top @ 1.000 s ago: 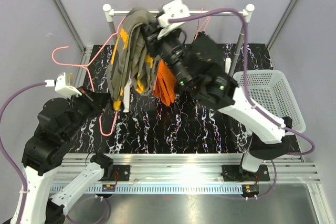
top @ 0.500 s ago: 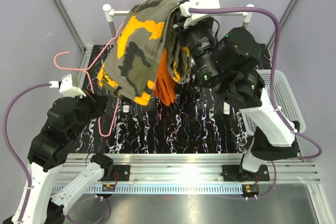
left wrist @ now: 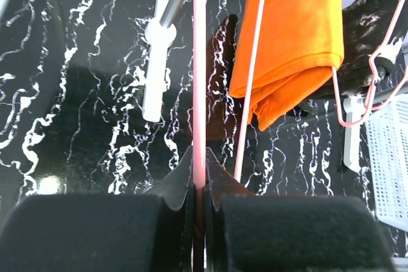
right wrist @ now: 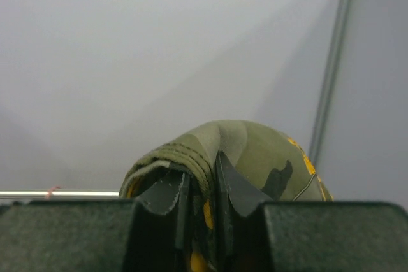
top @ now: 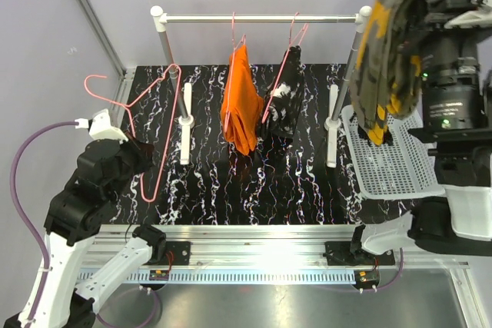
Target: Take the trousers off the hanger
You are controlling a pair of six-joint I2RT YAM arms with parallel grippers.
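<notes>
Left gripper (left wrist: 199, 179) sits low at near left, jaws pinched tight. Right gripper (right wrist: 203, 183) is held high at far right, jaws clamped.

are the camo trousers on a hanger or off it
Off: the olive-brown camouflage cloth trousers hang from the right claw above the white mesh basket.

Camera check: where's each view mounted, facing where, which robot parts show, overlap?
Top external: above and behind the robot, looking down on table and rail; left arm and right arm show.
Left wrist: on left arm, looking past the left hand, shut on the empty pink hanger, toward the orange trousers.
Right wrist: on right arm, facing the grey wall past the right hand, shut on the camouflage trousers.
Shared: top and left wrist both show orange trousers and that hanger.
</notes>
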